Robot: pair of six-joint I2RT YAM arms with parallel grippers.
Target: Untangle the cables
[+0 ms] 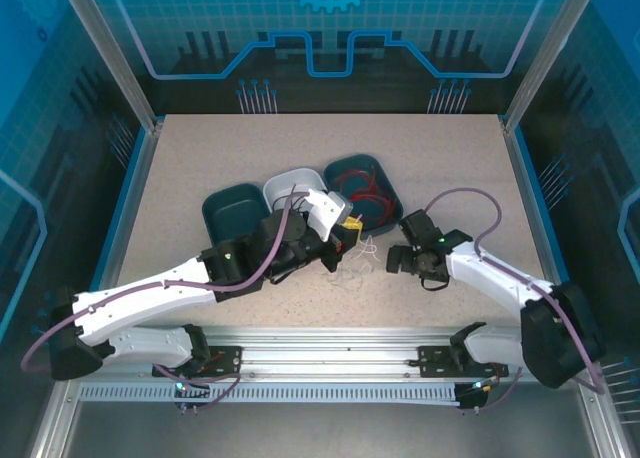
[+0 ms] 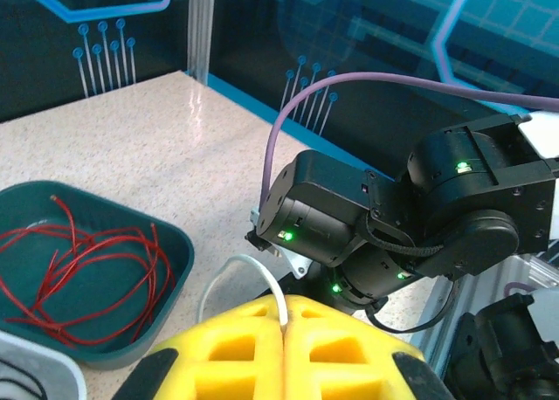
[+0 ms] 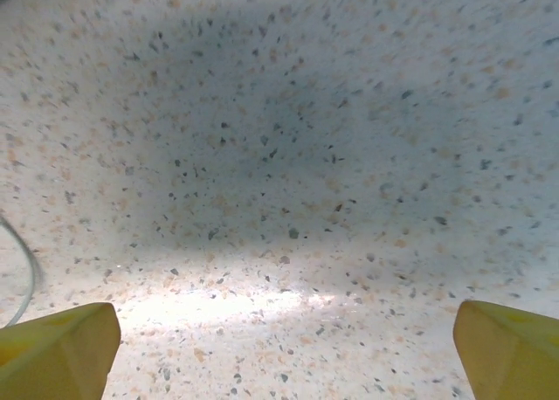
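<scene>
From above, the speckled table [image 1: 200,158] has three trays in a row near the middle: a dark green tray [image 1: 232,216] on the left, a white tray [image 1: 285,184] in the middle, and another green tray [image 1: 388,190] on the right. The red cables [image 1: 362,190] lie curled up inside the right-hand green tray. The left arm [image 1: 160,296] reaches in across the white tray, and the left gripper [image 1: 351,225] with its yellow fingers sits just in front of the tray with the red cables. A small loose heap of white cables [image 1: 352,268] lies on the table between the two grippers. The right gripper [image 1: 394,259] is low over the table, just to the right of that heap. From the left wrist, the yellow fingers [image 2: 244,348] of the left gripper [image 2: 286,311] are squeezed tight together, and a white cable [image 2: 278,300] is pinched between them, looping up and over to the left. Behind and to the left, the red cables [image 2: 79,265] lie in their green tray [image 2: 179,243], and a corner of the white tray [image 2: 39,372] peeks in at the bottom. The black wrist of the right arm [image 2: 393,217] is close in front, with its little green lights on. From the right wrist, the right gripper [image 3: 279,352] points down at the table [image 3: 288,155], and its two yellow fingertips [image 3: 61,352] stand far apart with nothing between them. One thin white cable [image 3: 33,273] curves along the left edge, just beside the left fingertip.
</scene>
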